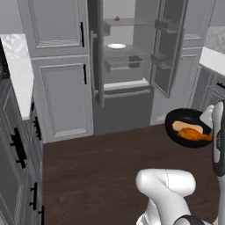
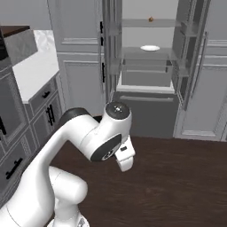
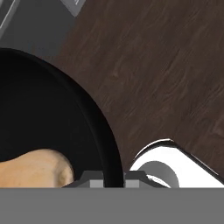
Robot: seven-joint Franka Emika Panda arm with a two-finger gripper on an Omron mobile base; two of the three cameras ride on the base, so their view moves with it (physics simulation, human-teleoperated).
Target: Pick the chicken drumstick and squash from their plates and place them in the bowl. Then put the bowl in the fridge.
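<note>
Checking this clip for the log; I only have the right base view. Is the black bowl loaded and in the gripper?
Observer: Yes. The left base view shows the bowl held above the wooden floor, with the chicken drumstick and squash inside.
Operator: Is the grip on the rim?
Observer: The hand view shows the gripper shut on the bowl's rim, one fingertip each side.
Operator: Anything in the way on the middle shelf?
Observer: The left base view shows the white plate sitting on that shelf of the open fridge.
</note>
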